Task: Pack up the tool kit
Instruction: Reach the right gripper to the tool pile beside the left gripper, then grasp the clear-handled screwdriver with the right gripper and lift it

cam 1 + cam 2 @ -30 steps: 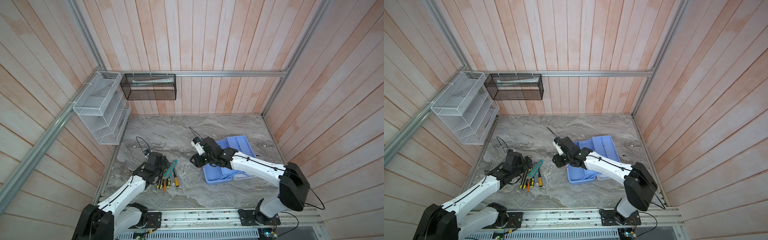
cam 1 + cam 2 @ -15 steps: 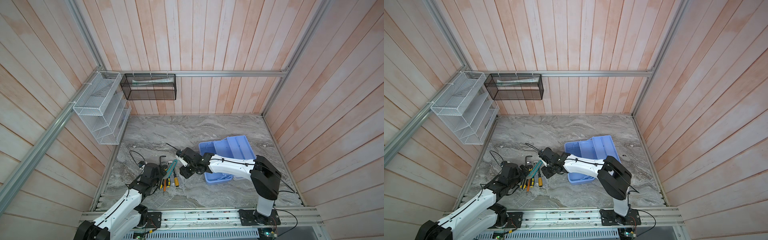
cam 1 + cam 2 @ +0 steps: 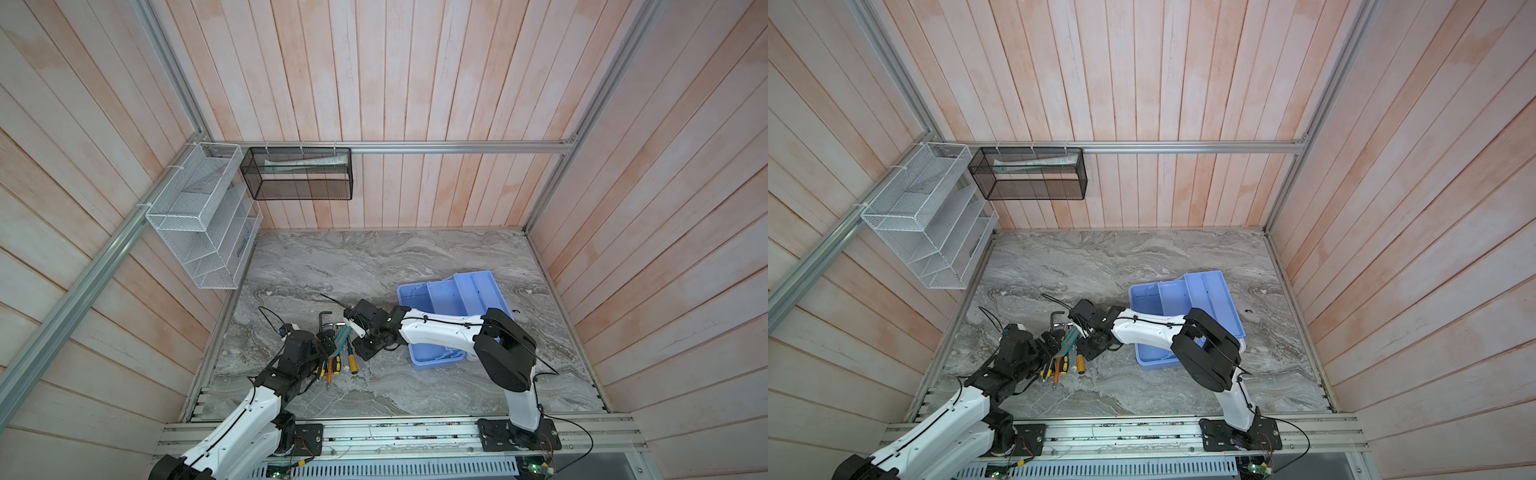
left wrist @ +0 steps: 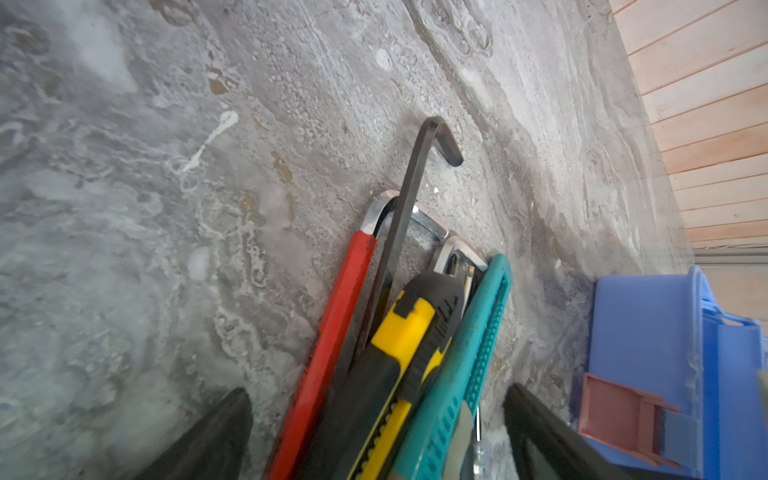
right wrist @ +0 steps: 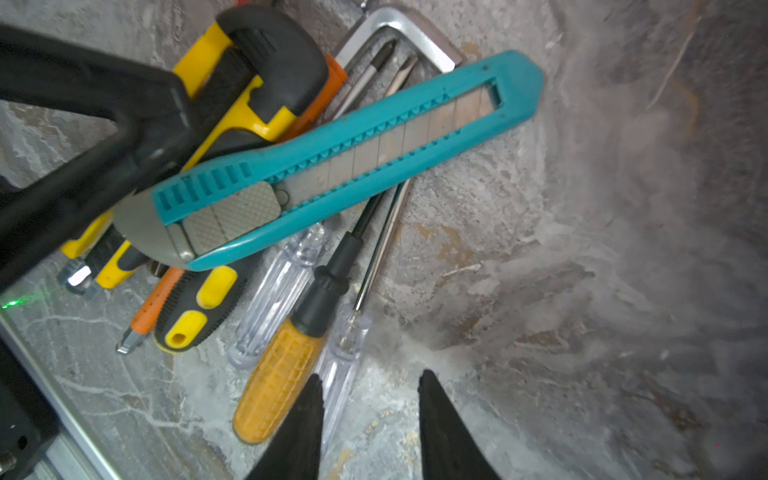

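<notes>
Grey marble tabletop [image 3: 374, 257], heap of hand tools [image 3: 340, 359], open blue toolbox [image 3: 432, 356] near it

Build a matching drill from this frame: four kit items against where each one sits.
Things:
1. teal plastic snap-off knife
2. black L-shaped steel hex key
3. light blue plastic toolbox base
4. orange ribbed-handle screwdriver

Places:
a. right of the tool pile, under the right arm
b. on top of the tool pile, across other tools
c. bent end on bare marble tabletop, past the tool pile
d. handle beside the right hand

Pairs: 1-b; 2-c; 3-a; 4-d
</notes>
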Controlling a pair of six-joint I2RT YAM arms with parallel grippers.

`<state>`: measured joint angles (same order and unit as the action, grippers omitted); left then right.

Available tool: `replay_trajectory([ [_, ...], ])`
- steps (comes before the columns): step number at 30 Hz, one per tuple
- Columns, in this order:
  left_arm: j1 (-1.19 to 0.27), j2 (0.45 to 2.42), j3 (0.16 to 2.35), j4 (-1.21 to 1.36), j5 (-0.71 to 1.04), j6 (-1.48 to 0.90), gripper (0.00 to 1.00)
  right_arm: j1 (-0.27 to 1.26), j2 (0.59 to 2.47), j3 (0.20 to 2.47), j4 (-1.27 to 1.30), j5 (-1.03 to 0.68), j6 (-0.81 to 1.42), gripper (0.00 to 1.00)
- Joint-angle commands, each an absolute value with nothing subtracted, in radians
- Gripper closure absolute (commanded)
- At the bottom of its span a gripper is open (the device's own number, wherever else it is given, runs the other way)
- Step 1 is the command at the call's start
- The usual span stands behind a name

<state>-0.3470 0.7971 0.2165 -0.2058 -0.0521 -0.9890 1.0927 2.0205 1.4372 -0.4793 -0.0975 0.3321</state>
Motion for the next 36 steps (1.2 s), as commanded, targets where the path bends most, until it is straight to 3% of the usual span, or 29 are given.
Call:
replay_trajectory([
  [1,-0.346,0.768,0.206,-0.296,-0.072,-1.018,0.03,1.102,2.049,1.473,-0.512,-0.113,0.322,0.64],
  [28,-0.347,0.750,0.211,-0.264,-0.031,-0.916,0.03,1.111,2.107,1.525,-0.634,-0.002,0.295,0.70],
  [36,-0.347,0.767,0.209,-0.220,-0.004,-0.891,0.03,1.109,2.122,1.518,-0.627,-0.011,0.309,0.80],
])
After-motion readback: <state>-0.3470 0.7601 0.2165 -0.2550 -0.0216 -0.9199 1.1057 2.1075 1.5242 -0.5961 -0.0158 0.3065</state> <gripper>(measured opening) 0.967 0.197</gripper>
